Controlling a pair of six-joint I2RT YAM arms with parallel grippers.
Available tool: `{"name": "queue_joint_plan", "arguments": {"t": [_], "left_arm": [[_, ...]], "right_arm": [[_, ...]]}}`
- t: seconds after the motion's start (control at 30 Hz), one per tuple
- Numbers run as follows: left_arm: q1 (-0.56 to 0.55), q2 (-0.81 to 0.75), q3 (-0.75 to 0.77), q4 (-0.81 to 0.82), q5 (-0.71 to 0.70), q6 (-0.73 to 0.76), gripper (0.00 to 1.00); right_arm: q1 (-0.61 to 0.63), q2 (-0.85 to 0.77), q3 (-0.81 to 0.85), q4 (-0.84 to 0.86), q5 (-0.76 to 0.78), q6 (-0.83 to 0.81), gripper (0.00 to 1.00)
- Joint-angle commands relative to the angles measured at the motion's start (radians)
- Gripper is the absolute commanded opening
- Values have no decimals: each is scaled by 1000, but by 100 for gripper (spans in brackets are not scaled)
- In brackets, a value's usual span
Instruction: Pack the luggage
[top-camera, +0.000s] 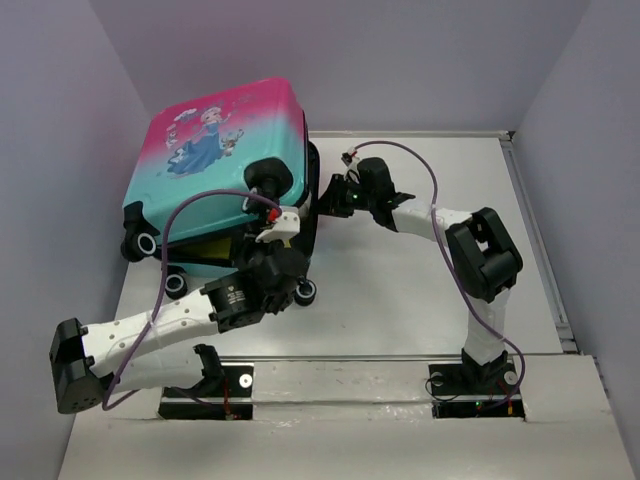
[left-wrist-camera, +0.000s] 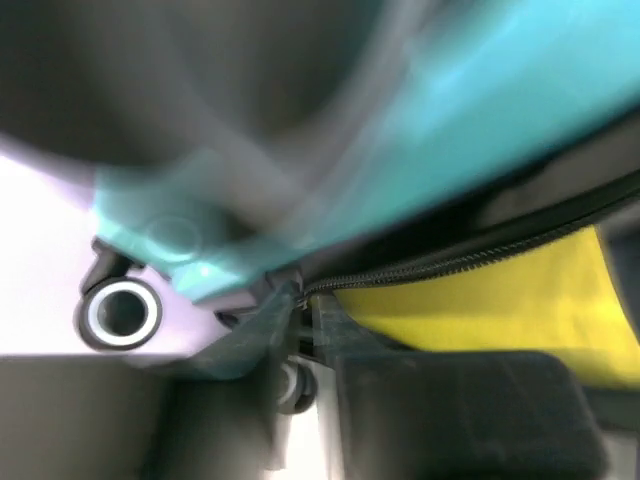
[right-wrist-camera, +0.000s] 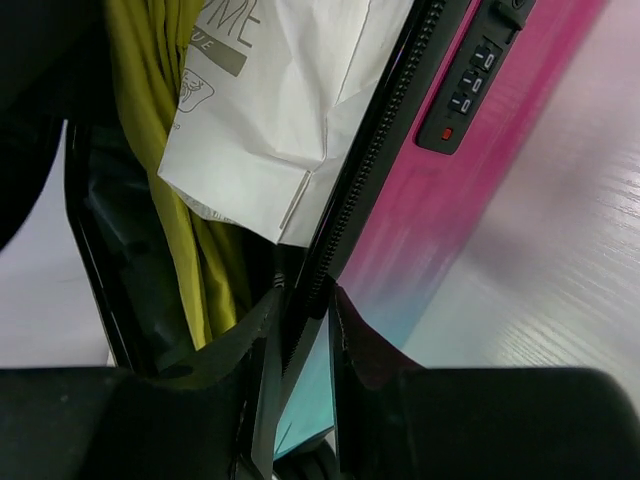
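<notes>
The right gripper (right-wrist-camera: 300, 300) has its jaws drawn close on the black zipper band (right-wrist-camera: 375, 170) of the luggage (top-camera: 215, 170), and the left gripper (left-wrist-camera: 302, 305) has its jaws pinched nearly closed on that band at the teal shell's edge, near a black wheel (left-wrist-camera: 120, 312). Inside the gap lie a yellow cloth (left-wrist-camera: 480, 300) and a white printed paper bag (right-wrist-camera: 270, 110). The luggage sits at the left rear of the desk (top-camera: 420, 290), its pictured lid raised ajar.

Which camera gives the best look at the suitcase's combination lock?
Right wrist view: the combination lock is sharp on the pink shell of the luggage, beside the zipper. Top and left wrist views don't show it.
</notes>
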Motion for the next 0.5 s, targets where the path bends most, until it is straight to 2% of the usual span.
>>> {"name": "queue_joint_plan", "arguments": {"t": [0.0,0.03,0.07,0.17,0.2,0.27,0.33,0.37,0.47], "left_arm": [[-173,-13,117,103,-105,-10,61],[-242,7,166,90,-65,10,85],[-269,19,192,88,-57,25,92],[-309,45,316,71,-17,39,96],[-312,44,342,70,62,36,96],[-309,27,402,73,121,18,96],[-223,31,500,-54,246,-84,97],[-76,57,542,-132,350,-228,96],[210,103,633,-294,584,-353,96]], "right_arm": [[9,11,16,-3,32,-41,22],[9,5,10,-6,44,-44,22],[9,0,7,-6,49,-46,22],[9,-25,-2,-8,67,-50,22],[9,-32,-18,-9,93,-58,22],[9,-60,-34,-9,121,-69,20],[9,-78,-62,-9,134,-78,12],[0,-95,-80,-8,150,-84,10],[-14,-130,-107,-8,167,-116,7]]}}
